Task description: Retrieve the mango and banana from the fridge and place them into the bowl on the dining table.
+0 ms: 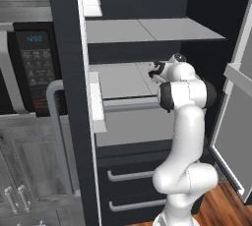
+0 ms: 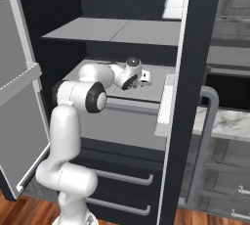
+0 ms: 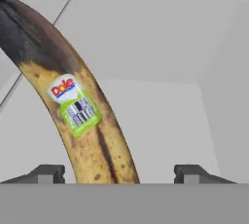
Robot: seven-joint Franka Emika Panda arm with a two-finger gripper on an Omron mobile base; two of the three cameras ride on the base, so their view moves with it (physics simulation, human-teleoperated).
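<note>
step: grasp banana (image 3: 80,116) off fridge (image 1: 69,97) shelf
end effector (image 3: 119,173): wide, straddling banana, nothing gripped
tip: shift toward 9 o'clock, centre it, then squeeze

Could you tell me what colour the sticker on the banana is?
White and green sticker, with a red logo, in the hand view.

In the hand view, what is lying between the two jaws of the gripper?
The banana, yellow with brown patches and a Dole sticker, runs down between the gripper's jaws, nearer one tip, over the light grey fridge shelf. The hand view shows this.
</note>
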